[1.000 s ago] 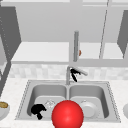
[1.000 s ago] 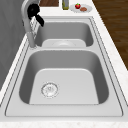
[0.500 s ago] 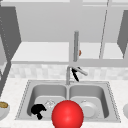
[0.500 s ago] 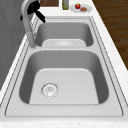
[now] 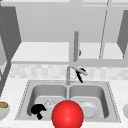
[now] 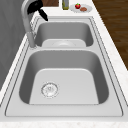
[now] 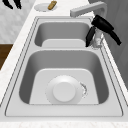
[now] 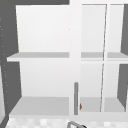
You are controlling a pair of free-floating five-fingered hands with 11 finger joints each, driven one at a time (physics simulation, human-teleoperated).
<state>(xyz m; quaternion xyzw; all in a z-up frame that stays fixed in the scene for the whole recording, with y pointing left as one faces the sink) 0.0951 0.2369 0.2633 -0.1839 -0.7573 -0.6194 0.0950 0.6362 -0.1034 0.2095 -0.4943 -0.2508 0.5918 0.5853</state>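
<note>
Looming nearest the camera, a red ball (image 5: 67,114) floats in front of the sink (image 5: 27,86), and just to its left the left hand (image 5: 38,110) hangs in front of the counter, fingers curled on nothing. Right of the ball a white plate (image 5: 87,109) lies in the right basin. Further back, the right hand (image 5: 79,75) is at the faucet (image 5: 75,69) spout, fingers straight and apart

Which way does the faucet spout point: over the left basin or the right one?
Right. In the front view the spout angles toward the right basin, with the right hand at it.
</note>
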